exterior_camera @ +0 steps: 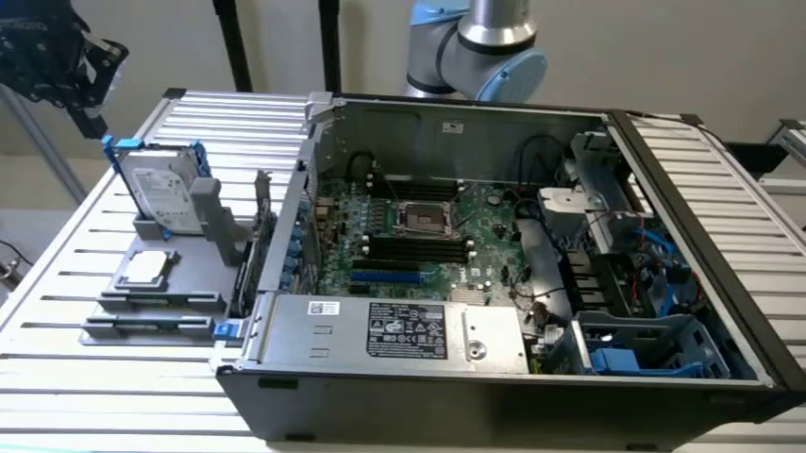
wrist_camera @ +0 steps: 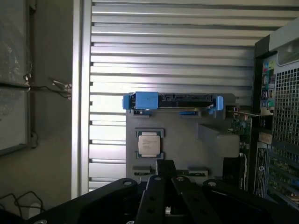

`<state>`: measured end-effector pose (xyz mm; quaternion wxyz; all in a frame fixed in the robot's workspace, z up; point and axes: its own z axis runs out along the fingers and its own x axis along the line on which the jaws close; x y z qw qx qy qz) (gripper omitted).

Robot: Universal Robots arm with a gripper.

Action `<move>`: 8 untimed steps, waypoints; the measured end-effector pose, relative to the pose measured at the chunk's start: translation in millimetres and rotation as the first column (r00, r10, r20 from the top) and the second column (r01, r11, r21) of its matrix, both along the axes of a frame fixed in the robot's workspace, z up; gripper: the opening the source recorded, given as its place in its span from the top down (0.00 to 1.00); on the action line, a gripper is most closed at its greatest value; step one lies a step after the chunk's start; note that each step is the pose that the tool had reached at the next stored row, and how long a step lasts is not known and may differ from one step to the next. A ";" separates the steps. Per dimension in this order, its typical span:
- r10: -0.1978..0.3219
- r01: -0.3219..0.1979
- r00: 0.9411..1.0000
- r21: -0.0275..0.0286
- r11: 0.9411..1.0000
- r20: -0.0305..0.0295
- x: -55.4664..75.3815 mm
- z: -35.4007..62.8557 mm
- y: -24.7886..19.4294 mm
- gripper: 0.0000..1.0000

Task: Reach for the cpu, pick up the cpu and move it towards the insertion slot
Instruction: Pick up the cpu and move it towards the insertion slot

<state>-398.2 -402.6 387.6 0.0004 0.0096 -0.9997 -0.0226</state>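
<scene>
The slatted metal table carries everything. The open computer case takes up the centre and right of the exterior view. My arm rises behind it at the top of that frame.

Inside the case, on the green board, the insertion slot sits a little left of centre: a shiny metal frame around a dark middle, with long black memory slots beside it.

Outside the case, on the exterior view's left, a grey holder stands a hard drive with a blue frame on edge. Just in front of the drive, towards the lower left, the cpu lies flat in its own nest, well apart from the slot.

The cpu looks thin, stiff and light, with a smooth metal lid that could slide under a loose grip. I judge its underside delicate, so I would take it by two opposite edges and keep it level.

The exterior view gives me the slot and the case wall between it and the cpu. The wrist view gives the cpu squarely from above, with faint printed lines on its lid, lying between my gripper and the hard drive. My fingers are pressed together on nothing, apart from the cpu.
</scene>
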 end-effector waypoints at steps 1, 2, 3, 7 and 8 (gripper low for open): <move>0.000 0.000 1.000 0.000 1.000 0.000 0.0 0.0 0.0 0.89; 0.000 0.000 1.000 0.000 1.000 0.000 0.0 -0.3 0.0 0.89; 0.000 0.000 1.000 -0.001 1.000 0.000 0.0 -0.9 -0.1 0.89; 0.000 0.000 1.000 -0.003 1.000 0.000 0.0 -5.4 -1.3 0.89; 0.000 0.000 1.000 -0.004 1.000 0.000 0.0 -6.9 -1.8 0.89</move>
